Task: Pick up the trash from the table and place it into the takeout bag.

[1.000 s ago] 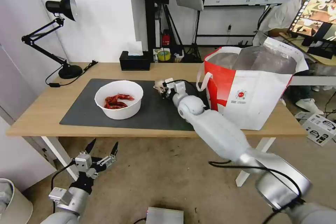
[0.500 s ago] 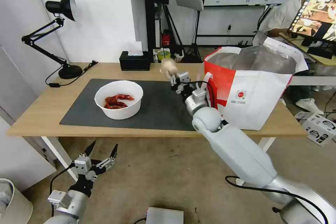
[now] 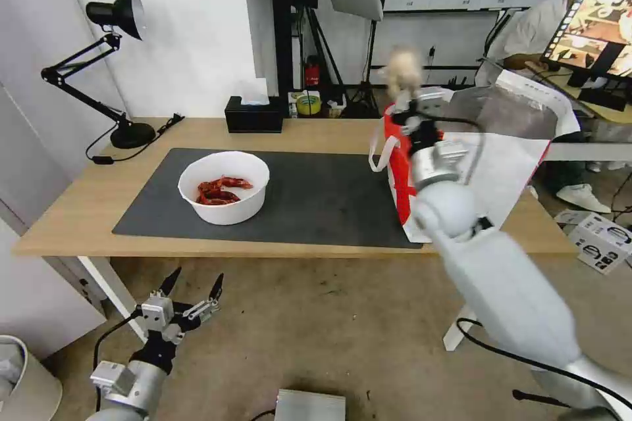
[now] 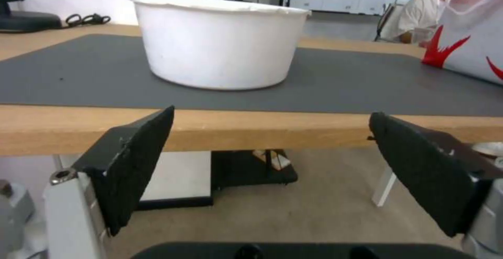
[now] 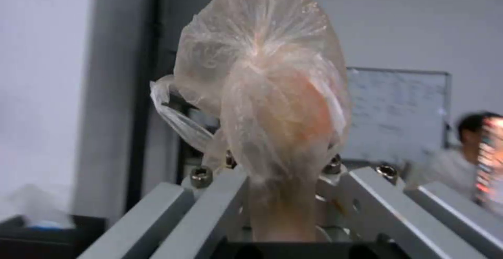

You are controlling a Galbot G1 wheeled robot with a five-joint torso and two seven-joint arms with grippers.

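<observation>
Small clear bag around yellowish lump [image 3: 403, 70] raised above takeout bag [image 3: 500, 164] rim | right claw [image 3: 409, 93] clenched on it | best carried over the foil opening before letting go | left claw [image 3: 189, 284] spread, parked in front of tabletop [image 3: 316, 131]

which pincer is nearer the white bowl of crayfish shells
Left. The left pincer is in front of the table's front edge, just before the bowl; the right pincer is up by the takeout bag.

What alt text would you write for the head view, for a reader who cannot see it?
The right gripper holds a small clear bag raised by the takeout bag rim. A white bowl of red shells sits on the table's grey mat. The left gripper is held open in front of the table edge.
</observation>
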